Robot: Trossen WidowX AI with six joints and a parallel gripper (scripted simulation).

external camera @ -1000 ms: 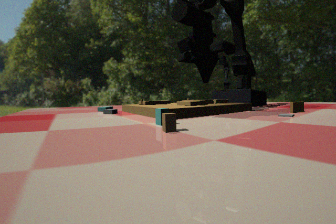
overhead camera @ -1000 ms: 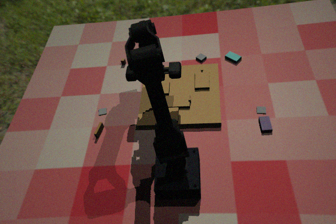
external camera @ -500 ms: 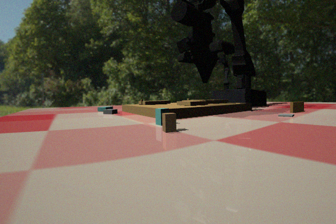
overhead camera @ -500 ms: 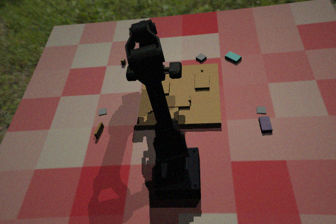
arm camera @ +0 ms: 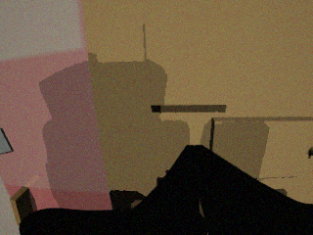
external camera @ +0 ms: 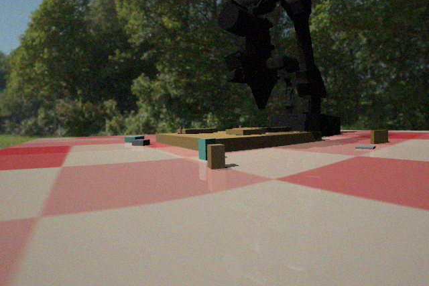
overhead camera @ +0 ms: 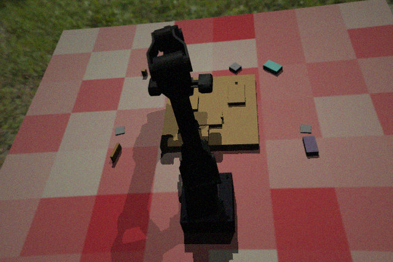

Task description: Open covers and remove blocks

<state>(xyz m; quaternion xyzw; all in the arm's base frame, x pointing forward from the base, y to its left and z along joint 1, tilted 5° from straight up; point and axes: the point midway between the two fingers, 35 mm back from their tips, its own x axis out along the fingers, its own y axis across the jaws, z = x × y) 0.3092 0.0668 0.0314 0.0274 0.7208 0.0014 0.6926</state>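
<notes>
The tan puzzle board lies flat, with raised plates on it. One plate is at the back right, another near the middle; the arm partly hides those at the left. My gripper is shut and empty, pointing down above the board; its tips are hidden in the top view. On the table are a teal block, a purple block, a tan block, and a small upright tan block with a teal one behind it.
A grey block lies behind the board. Flat grey tiles lie at the left and right. The arm's base stands at the board's near side. Arm shadow covers the board's left part.
</notes>
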